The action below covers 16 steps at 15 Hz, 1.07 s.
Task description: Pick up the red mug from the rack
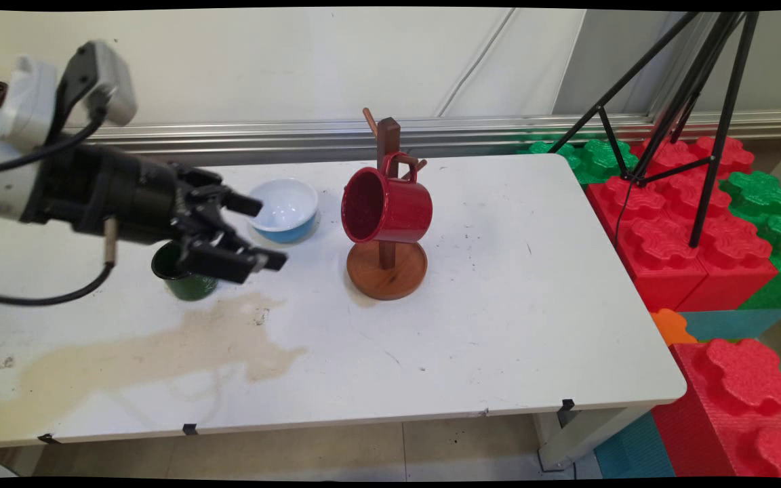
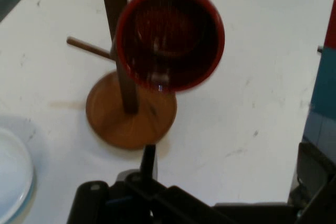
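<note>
My gripper [image 1: 267, 232] hangs over the left part of the white table [image 1: 499, 325], open, with nothing between its fingers. It points toward a red mug [image 1: 387, 205] that hangs by its handle on a wooden mug tree [image 1: 386, 271], mouth turned to the gripper. In the hand view the red mug [image 2: 169, 35] and the mug tree's round base [image 2: 130, 111] lie ahead of the gripper [image 2: 231, 171], a short gap away. A dark green cup [image 1: 184, 279] stands on the table just below and behind the fingers, partly hidden by them.
A blue bowl [image 1: 286, 209] with a white inside stands behind the gripper, its edge also showing as the bowl [image 2: 13, 174] at the hand view's left. A brownish stain [image 1: 160, 352] spreads over the table's front left. Red and green foam blocks [image 1: 695, 224] and a black tripod [image 1: 695, 102] stand to the right.
</note>
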Tool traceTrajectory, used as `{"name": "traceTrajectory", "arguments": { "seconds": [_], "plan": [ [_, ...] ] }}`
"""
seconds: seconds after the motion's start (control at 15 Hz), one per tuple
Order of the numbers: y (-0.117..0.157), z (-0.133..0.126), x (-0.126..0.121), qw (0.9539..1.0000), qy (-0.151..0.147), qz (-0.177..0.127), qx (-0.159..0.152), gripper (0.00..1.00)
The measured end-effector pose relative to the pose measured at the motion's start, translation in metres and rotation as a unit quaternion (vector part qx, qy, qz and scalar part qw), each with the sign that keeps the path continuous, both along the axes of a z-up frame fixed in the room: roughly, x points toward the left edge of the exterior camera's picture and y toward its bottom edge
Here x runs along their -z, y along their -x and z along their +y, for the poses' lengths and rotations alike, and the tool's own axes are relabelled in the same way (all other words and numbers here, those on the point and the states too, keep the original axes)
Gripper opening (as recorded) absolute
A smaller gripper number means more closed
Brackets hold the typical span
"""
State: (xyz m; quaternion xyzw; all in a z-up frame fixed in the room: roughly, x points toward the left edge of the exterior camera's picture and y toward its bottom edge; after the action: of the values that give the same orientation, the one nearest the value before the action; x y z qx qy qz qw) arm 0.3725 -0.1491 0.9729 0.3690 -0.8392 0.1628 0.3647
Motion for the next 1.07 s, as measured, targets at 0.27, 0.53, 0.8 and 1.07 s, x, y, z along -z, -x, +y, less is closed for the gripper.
{"name": "traceTrajectory", "arguments": {
  "seconds": [0.27, 0.53, 0.8, 1.07],
  "plan": [
    [0.021, -0.013, -0.006, 0.9997, 0.003, 0.022, -0.012, 1.0],
    [0.044, -0.029, -0.007, 0.9987, 0.001, 0.041, -0.029, 1.0],
    [0.065, -0.045, -0.002, 0.9973, -0.005, 0.058, -0.046, 1.0],
    [0.079, -0.057, 0.008, 0.996, -0.012, 0.067, -0.058, 1.0]
  ]
}}
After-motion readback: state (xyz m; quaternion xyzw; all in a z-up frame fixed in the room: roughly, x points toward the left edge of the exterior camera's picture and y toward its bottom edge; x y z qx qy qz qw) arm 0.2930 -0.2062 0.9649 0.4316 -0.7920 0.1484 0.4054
